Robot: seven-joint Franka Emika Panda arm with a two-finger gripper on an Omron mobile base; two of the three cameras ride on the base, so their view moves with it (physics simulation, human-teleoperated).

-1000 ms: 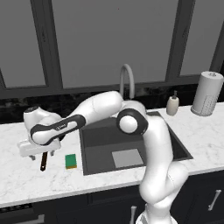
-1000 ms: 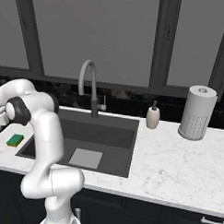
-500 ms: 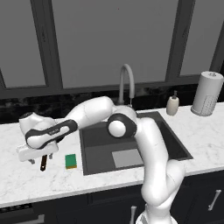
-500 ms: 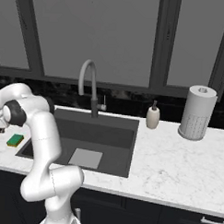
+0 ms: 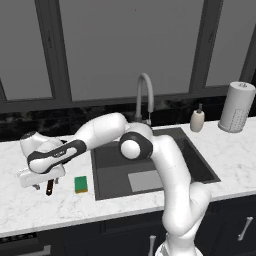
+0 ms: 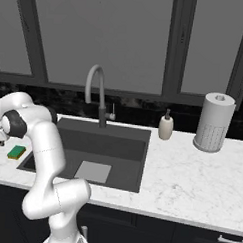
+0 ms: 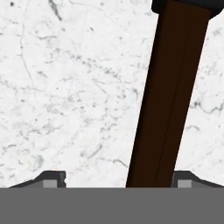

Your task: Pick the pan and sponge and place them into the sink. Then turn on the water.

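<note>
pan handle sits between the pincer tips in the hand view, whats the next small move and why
Probably close the pincer on the pan's handle. In the hand view the dark brown handle runs up between the two fingertips, nearer the right one, and only the left one looks apart from it. In the left base view the hand is low over the counter, left of the sponge, so a grip seems the step before lifting toward the sink.

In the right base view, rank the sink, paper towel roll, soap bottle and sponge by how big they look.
1. sink, by far the widest
2. paper towel roll
3. soap bottle
4. sponge

The bottle and sponge look close in size, so their order is unsure.
</note>
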